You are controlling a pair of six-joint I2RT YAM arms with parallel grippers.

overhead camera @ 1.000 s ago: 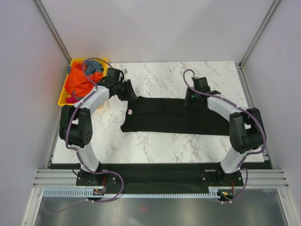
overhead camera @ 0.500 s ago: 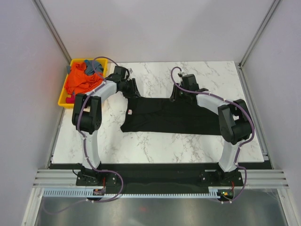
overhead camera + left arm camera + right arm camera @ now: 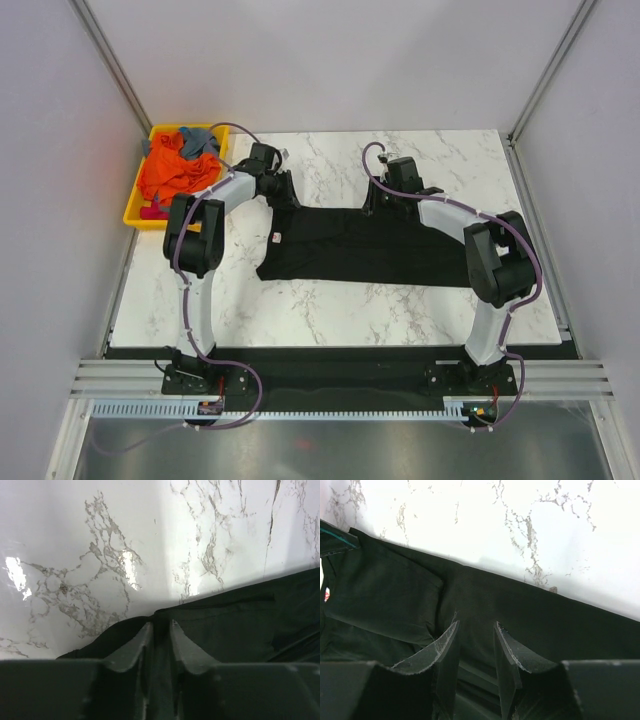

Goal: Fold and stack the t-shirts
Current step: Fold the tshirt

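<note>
Parted pincer (image 3: pixel 476 625) sits over black t-shirt (image 3: pixel 560 625) on marble table (image 3: pixel 470 520).

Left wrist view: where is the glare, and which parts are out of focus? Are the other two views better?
Left wrist view: glare patches on the table; the near fingers are blurred. Right wrist view: the table is washed out at the upper right, while the shirt keeps its folds visible. Top view: even light, sharp, but the shirt is almost flat black.

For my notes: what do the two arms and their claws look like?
Both the left arm and right arm have white links, bulky black joints and looping purple cables. The left claw and right claw have tapered dark-grey fingers.
</note>
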